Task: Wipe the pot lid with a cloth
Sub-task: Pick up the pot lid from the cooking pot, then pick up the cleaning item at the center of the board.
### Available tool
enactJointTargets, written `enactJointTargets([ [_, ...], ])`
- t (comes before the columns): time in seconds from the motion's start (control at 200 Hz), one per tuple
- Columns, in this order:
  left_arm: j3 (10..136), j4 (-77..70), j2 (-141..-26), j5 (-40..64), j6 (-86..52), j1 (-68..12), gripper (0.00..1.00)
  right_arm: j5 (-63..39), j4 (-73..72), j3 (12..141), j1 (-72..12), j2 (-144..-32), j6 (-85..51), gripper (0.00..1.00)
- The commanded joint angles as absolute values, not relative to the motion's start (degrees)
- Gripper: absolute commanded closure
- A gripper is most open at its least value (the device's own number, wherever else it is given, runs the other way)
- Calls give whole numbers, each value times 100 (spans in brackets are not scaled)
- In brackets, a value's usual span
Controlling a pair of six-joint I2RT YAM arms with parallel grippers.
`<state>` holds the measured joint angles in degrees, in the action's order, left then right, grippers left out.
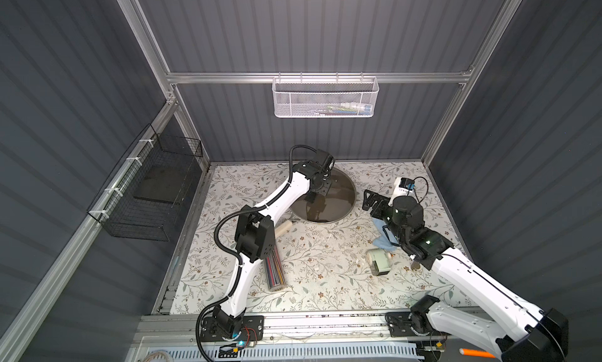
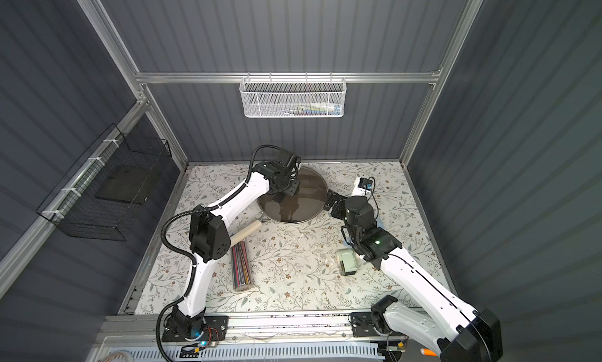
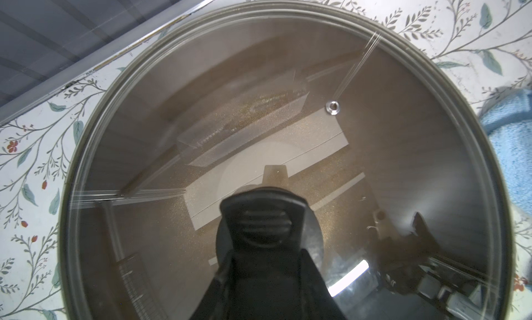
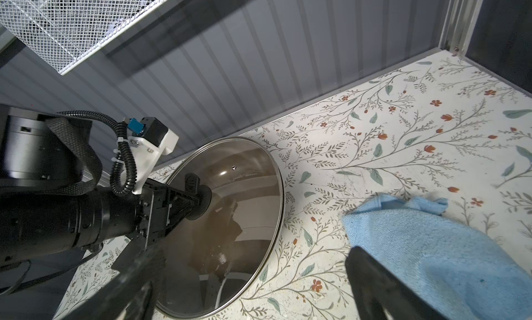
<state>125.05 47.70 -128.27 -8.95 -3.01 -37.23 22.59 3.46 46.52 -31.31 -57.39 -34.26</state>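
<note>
At the far middle of the flowered table (image 1: 325, 262), in both top views, the pot lid (image 1: 338, 197) (image 2: 309, 197) sits over a dark brown pan whose cream handle (image 1: 283, 228) sticks out toward the left arm. The left gripper (image 1: 316, 194) is set on the lid's centre. The right gripper (image 1: 369, 200) hangs just beside the lid's rim with its jaws spread wide and nothing between them. The cloth (image 1: 382, 241), light blue and crumpled, lies on the table partly under the right arm's wrist, with a pale green and white roll (image 1: 379, 261) near it. In the left wrist view the lid fills the frame, its black handle (image 3: 262, 217) pinched between the two fingers (image 3: 322, 298), the pan's brown showing through the glass and an edge of the cloth (image 3: 512, 148) lying beyond the rim. In the right wrist view the left gripper (image 4: 195, 194) is clamped on that handle. The right gripper's own fingers stand far apart, one blurred before the lid and one in front of the cloth (image 4: 431, 240); whether it touches the cloth cannot be told.
</note>
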Motion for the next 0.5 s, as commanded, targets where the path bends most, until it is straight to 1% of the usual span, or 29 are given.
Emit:
enactJointTargets([
  [0.0, 12613, 4138, -11954, -932, -278, -3710, 100, 2394, 378, 4737, -3116, -5705, -3429, 1],
  [0.175, 12535, 3990, -11689, -859, -333, -3716, 100, 2507, 360, 4746, -3067, -5645, -3337, 1],
  [0.295, 12525, 4007, -11479, -797, -370, -3713, 100, 2608, 501, 4801, -2819, -5599, -3255, 1],
  [0.425, 12403, 4052, -11163, -701, -432, -3707, 100, 2236, 977, 4974, -2022, -5709, -3400, 1],
  [0.495, 12194, 4024, -10918, -546, -504, -3692, 100, 1666, 1297, 5080, -1378, -5881, -3556, 1],
])
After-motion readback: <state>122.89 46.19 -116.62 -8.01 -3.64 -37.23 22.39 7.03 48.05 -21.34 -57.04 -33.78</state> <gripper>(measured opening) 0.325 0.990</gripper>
